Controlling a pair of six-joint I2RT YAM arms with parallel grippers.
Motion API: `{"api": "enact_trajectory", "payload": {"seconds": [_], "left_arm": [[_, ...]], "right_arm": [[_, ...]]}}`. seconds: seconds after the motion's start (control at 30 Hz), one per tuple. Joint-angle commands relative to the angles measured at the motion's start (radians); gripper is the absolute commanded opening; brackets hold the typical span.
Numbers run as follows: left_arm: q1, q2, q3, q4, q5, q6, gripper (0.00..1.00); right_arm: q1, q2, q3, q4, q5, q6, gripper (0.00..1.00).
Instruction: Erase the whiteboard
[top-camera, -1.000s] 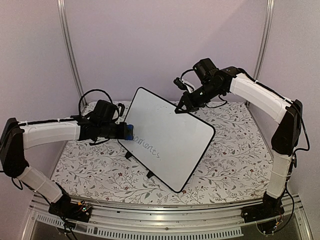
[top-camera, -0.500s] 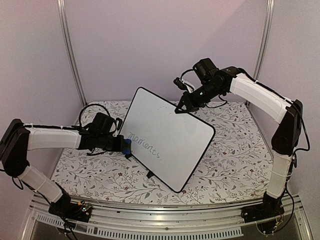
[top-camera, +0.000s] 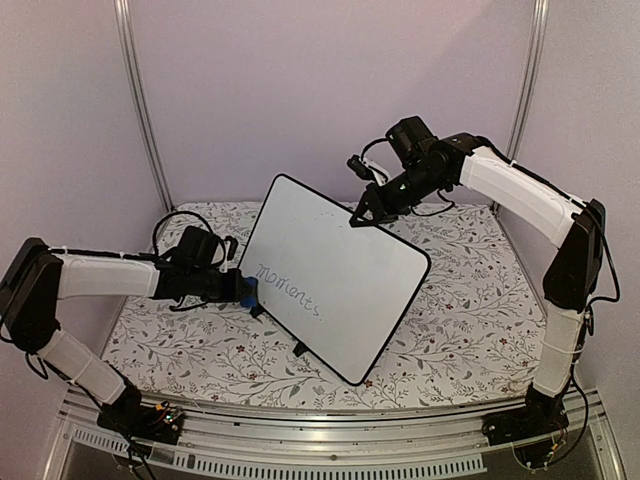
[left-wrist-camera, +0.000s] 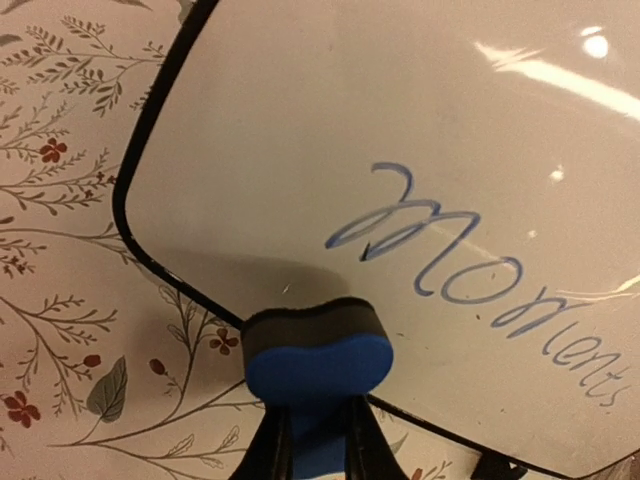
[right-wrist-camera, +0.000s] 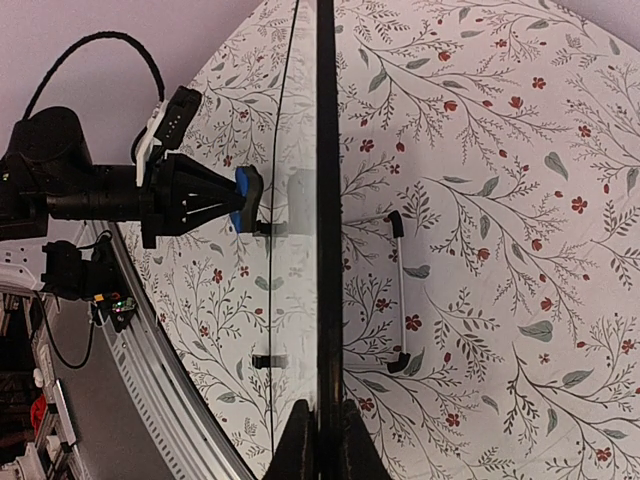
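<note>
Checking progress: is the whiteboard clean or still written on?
Still written on: the whiteboard shows blue handwriting, whole, beside the eraser.

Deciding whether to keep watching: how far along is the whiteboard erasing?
Done: right end effector clamps the whiteboard by its top edge, left end effector grips the blue eraser. In hand: eraser poised at the board's left edge. Left: the whole word "moments", unwiped.

Pale lilac walls (top-camera: 320, 90) rise behind a flowered tabletop (top-camera: 190, 350), metal posts (top-camera: 140, 110) at ten and two o'clock, a slotted rail (top-camera: 330, 440) at six.
</note>
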Motion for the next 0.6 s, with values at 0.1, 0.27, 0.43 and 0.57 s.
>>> {"api": "enact_trajectory", "payload": {"seconds": [0.1,0.27,0.43,0.57], "left_arm": [[0.028,0.059,0.14,0.046,0.053,0.027,0.0],[0.035,0.111,0.234,0.019,0.043,0.054,0.0],[0.057,0.149,0.272,-0.005,0.05,0.051,0.0],[0.058,0.153,0.229,0.006,0.082,0.028,0.0]], "right_arm": [[0.033,-0.007,-0.034,-0.059,0.05,-0.068,0.0],[0.034,-0.004,-0.032,-0.059,0.047,-0.067,0.0],[0.034,-0.007,-0.037,-0.059,0.048,-0.067,0.0],[0.034,-0.009,-0.037,-0.057,0.049,-0.068,0.0]]}}
